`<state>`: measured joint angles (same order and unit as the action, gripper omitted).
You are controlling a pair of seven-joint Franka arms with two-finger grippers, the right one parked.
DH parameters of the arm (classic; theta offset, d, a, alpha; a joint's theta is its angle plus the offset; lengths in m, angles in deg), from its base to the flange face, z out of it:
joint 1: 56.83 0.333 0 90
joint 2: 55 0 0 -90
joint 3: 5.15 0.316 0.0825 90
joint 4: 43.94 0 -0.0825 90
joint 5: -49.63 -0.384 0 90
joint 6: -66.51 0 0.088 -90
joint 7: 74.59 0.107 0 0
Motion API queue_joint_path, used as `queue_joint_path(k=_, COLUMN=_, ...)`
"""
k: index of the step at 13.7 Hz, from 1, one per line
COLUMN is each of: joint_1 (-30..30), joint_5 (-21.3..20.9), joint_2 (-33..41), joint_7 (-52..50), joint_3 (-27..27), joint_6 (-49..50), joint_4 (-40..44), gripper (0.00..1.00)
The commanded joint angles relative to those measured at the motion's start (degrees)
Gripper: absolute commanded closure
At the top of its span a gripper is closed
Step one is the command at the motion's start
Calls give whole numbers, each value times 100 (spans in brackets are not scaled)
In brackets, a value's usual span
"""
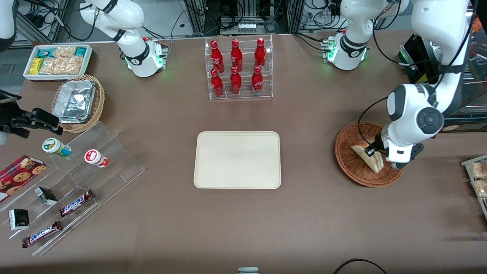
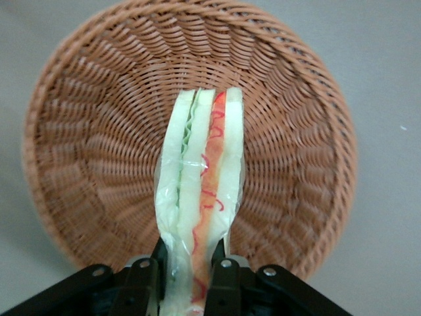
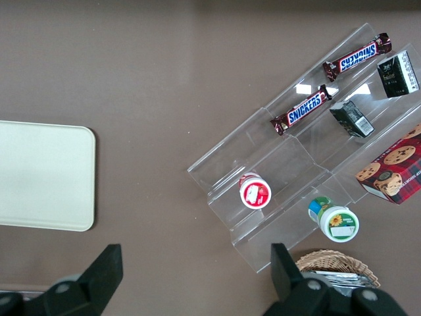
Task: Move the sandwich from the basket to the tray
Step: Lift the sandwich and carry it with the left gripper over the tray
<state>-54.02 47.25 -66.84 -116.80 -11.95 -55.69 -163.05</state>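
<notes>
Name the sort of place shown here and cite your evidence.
Probably a lab mock-up of a snack shop: cola bottles in a clear rack, Snickers bars on display steps, and the gripper shut on a sandwich in a basket.

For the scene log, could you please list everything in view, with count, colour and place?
sandwich: one, white bread, red and green filling, in the basket, between the gripper's fingers
basket: one, reddish-brown, working arm's end
tray: one, cream, table centre
cola bottles: six, red, in a clear rack farther from the camera than the tray
foil containers: silver, in a tan basket, parked arm's end
snack bin: one, white, beside it
Snickers bars: two, brown, on the clear stepped stand
gripper: one, black, shut on the sandwich
</notes>
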Motion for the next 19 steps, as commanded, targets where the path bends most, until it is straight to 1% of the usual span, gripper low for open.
queue_joint_path(k=1, joint_1=-473, joint_5=-114, joint_2=339, joint_7=20, joint_3=-5, joint_6=1212, joint_4=772, gripper=80)
queue_joint_path(k=3, joint_1=-781, joint_5=-105, joint_2=331, joint_7=38, joint_3=-14, joint_6=1863, joint_4=1379, gripper=79)
queue_joint_path(k=5, joint_1=-1080, joint_5=-79, joint_2=348, joint_7=344, joint_3=-14, joint_6=2347, joint_4=1811, gripper=79)
queue_joint_path(k=7, joint_1=-1256, joint_5=18, joint_2=392, joint_7=442, joint_3=-31, joint_6=2525, joint_4=2110, gripper=79)
queue_joint_path(k=11, joint_1=-1949, joint_5=518, joint_2=331, joint_7=416, joint_3=-49, joint_6=2482, joint_4=2497, gripper=79)
queue_joint_path(k=14, joint_1=-2521, joint_5=554, joint_2=164, joint_7=337, joint_3=-40, joint_6=2385, joint_4=2647, gripper=79)
queue_joint_path(k=16, joint_1=-2724, joint_5=554, joint_2=-46, joint_7=345, joint_3=-40, joint_6=2228, joint_4=2718, gripper=79)
queue_joint_path(k=19, joint_1=-3154, joint_5=475, joint_2=-467, joint_7=425, joint_3=-31, joint_6=1596, joint_4=2718, gripper=79)
